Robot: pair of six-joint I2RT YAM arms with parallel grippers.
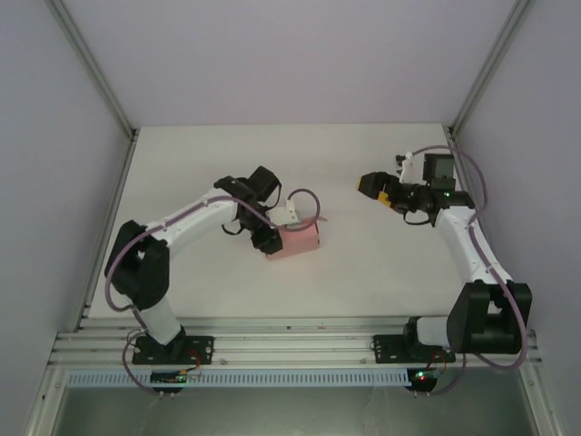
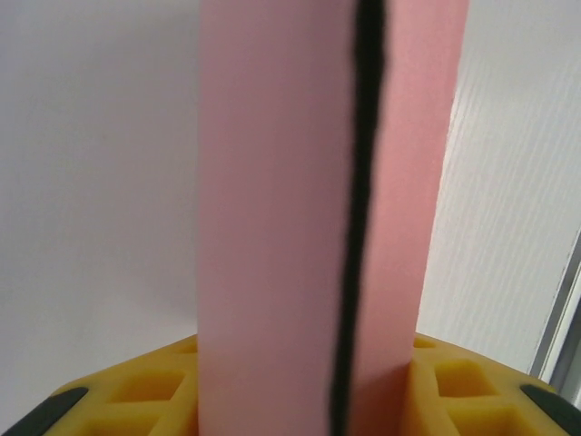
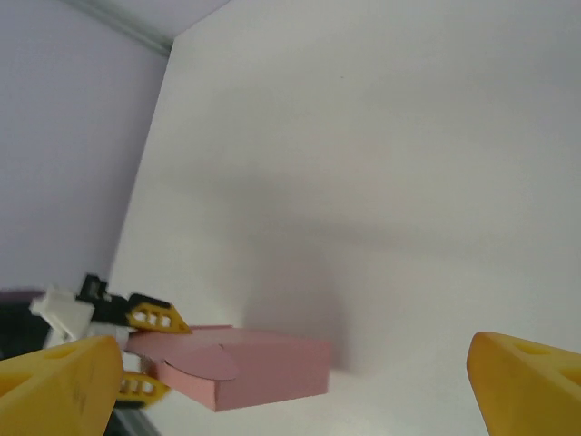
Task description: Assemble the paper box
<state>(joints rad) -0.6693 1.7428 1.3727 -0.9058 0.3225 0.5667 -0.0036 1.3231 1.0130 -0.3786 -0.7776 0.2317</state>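
- The white table point(image 1: 381, 272) is giving the box a flat place to sit.
- The paper box point(image 1: 300, 240) is sitting in the middle of the top view. It is already looking like a box, with a round flap point(image 3: 204, 363) at its end.
- The left gripper point(image 1: 270, 242) is squeezing the box's left end, probably to stop it sliding.
- The right gripper point(image 1: 368, 184) is hanging at the upper right, away from the box. Its fingers are wide apart, ready to help.
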